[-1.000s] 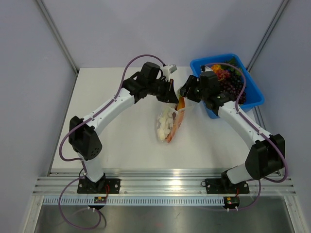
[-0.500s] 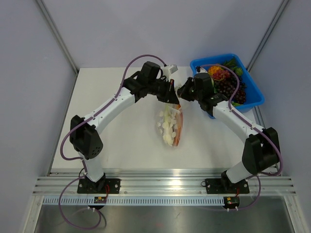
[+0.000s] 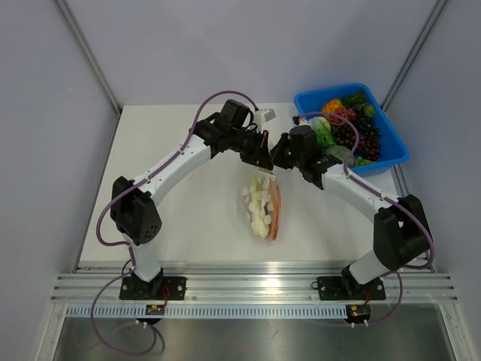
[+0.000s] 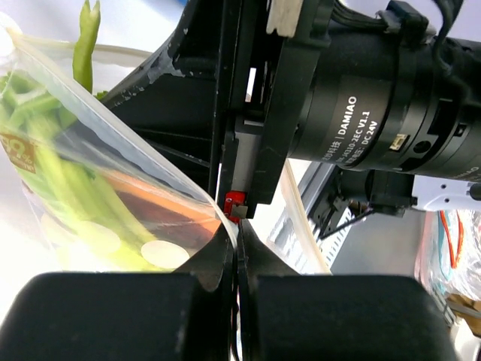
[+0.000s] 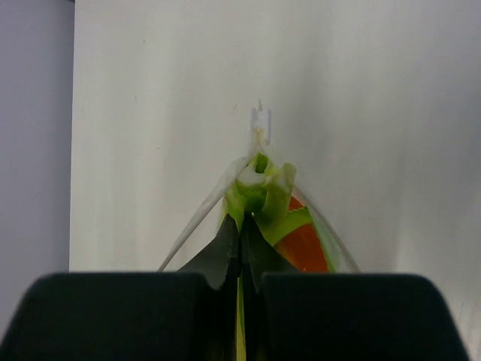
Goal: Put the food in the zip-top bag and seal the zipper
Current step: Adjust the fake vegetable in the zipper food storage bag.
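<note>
The zip-top bag (image 3: 261,207) lies in the middle of the table, dotted white, its mouth lifted toward the far side. Inside it are the leek (image 4: 68,173) and the orange and dark red piece (image 3: 275,209). My left gripper (image 4: 237,244) is shut on the bag's mouth edge (image 4: 120,135), where the zipper strip runs. My right gripper (image 5: 242,237) is shut on the mouth beside it, with a green leek leaf (image 5: 259,188) showing between its jaws and the orange piece (image 5: 304,248) just behind. From above, the left gripper (image 3: 261,156) and right gripper (image 3: 276,154) almost touch.
A blue bin (image 3: 391,158) stands at the back right, holding dark grapes (image 3: 347,134) and other produce. In the left wrist view the right arm's black wrist body (image 4: 353,113) fills the space straight ahead. Grey walls close the table on both sides.
My right gripper has swung left from the bin side to the bag's mouth and shut there. The bag has shifted nearer and straightened. The left gripper stayed shut.
</note>
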`<state>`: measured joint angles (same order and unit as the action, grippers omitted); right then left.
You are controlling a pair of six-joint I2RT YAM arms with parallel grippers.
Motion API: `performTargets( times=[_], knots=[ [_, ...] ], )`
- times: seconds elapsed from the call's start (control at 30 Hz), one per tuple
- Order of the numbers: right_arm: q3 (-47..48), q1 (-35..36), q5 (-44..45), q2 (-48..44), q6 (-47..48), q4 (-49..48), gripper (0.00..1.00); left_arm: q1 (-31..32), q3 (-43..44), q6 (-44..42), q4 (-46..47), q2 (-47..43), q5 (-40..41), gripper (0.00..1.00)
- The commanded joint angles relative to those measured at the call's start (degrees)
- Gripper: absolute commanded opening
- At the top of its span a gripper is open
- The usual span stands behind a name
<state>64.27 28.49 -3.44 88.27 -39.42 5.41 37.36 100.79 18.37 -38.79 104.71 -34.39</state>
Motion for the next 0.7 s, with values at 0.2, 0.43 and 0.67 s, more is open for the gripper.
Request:
performTargets(
  times=[0.2,0.43,0.67],
  knots=[
    [-6.6,4.6,-4.2,0.8,-3.9,-2.8,0.00,-1.3,2.7,-1.7,7.7,-0.5,-2.1,0.00],
    [-7.8,5.1,-2.5,-2.5,-3.7,-0.6,0.00,-1.8,0.0,-1.1,9.0,-1.8,-2.3,0.00],
    [-1.5,4.9,3.0,-7.2,0.9,6.5,0.29,-2.3,-1.7,-1.6,8.7,-4.4,-3.2,0.00]
  ],
)
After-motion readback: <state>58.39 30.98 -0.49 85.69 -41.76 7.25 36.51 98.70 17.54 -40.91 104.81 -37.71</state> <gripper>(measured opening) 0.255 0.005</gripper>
